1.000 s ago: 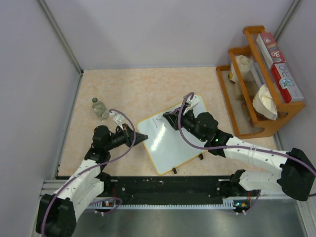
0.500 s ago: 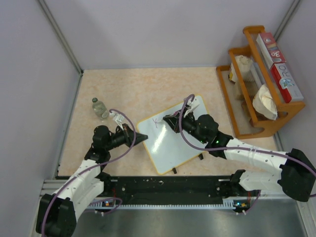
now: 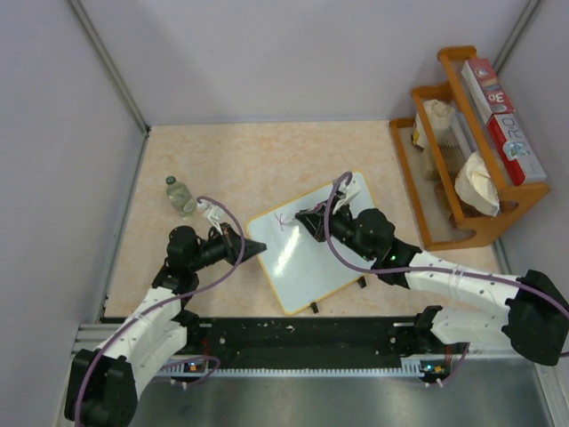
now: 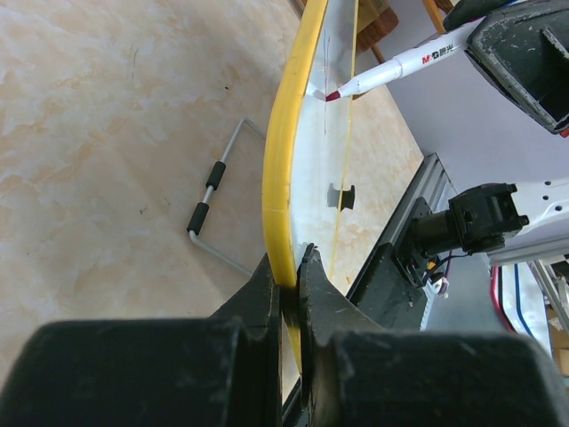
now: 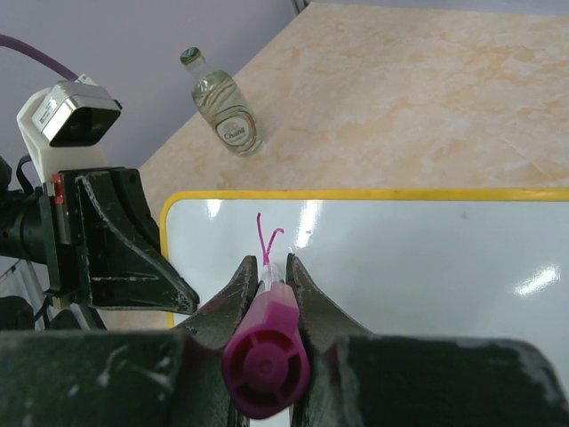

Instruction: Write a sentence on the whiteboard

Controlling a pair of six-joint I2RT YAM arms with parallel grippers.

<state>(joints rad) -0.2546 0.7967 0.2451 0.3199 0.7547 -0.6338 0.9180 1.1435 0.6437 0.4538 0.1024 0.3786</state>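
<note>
Firmly the left hand (image 4: 289, 264) pinches the whiteboard (image 4: 281, 169) by its rim.

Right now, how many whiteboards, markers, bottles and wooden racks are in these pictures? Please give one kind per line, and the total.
whiteboard: 1
marker: 1
bottle: 1
wooden rack: 1
Total: 4

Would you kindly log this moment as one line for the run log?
left gripper: shut on whiteboard rim | right gripper: shut on marker, tip at whiteboard | sentence: first pink strokes only
</note>
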